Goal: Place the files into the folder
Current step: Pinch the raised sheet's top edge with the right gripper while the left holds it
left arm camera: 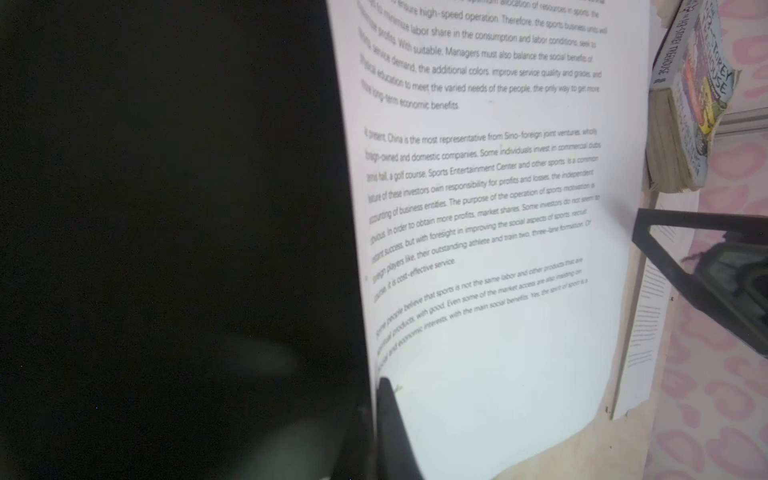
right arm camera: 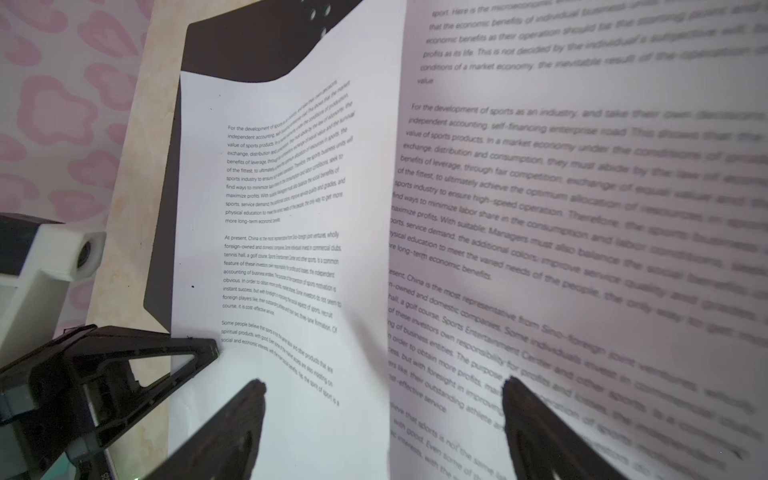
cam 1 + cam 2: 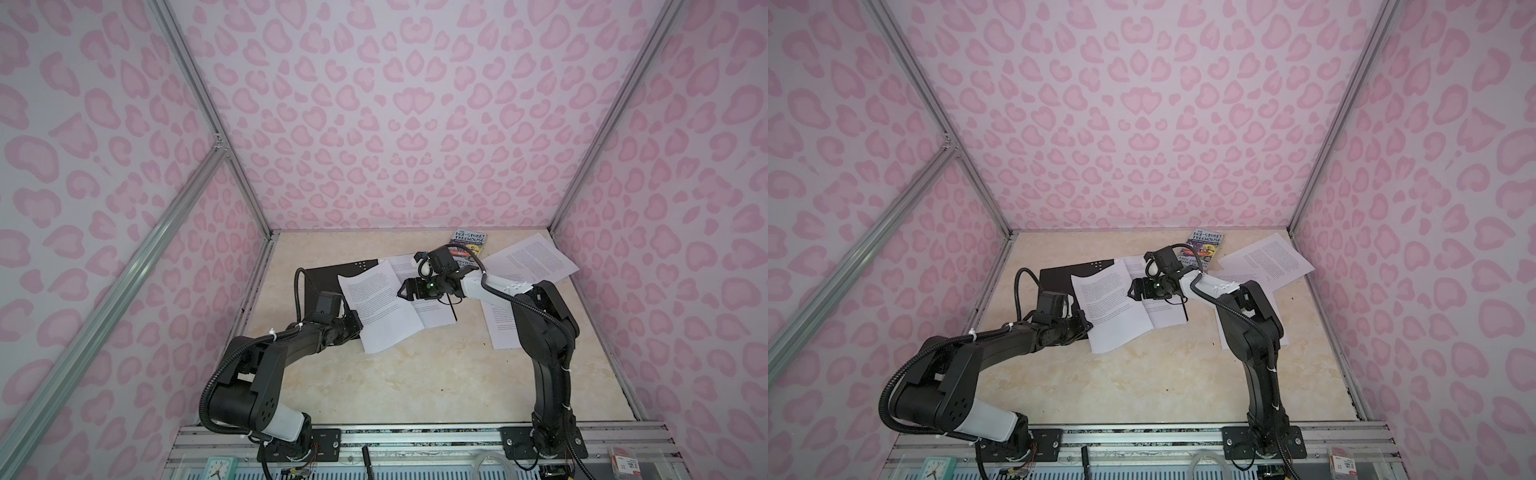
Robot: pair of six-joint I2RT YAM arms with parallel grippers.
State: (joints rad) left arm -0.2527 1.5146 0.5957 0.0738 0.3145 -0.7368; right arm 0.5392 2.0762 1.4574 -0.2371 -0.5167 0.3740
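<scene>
White sheet (image 3: 382,307) bowed over black folder (image 3: 326,282), left jaws pinching edge.

scattered white files (image 3: 382,307), one overlapping black folder (image 3: 324,282)

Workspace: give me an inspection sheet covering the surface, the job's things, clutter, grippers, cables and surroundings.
Surface: beige marbled table, with papers spread over its back half.
Job's things: folder lies open at back left, black inside up. The files are loose: a raised sheet curves partly over the folder, and more sheets lie at back right.
Clutter: paperback book near the back wall.
Grippers: left gripper is shut on the raised sheet's edge. The right gripper is open above the sheets.
Cables: black conduit loops up by the left wrist, over the folder.
Surroundings: pink spotted walls and a clock by the front rail.
</scene>
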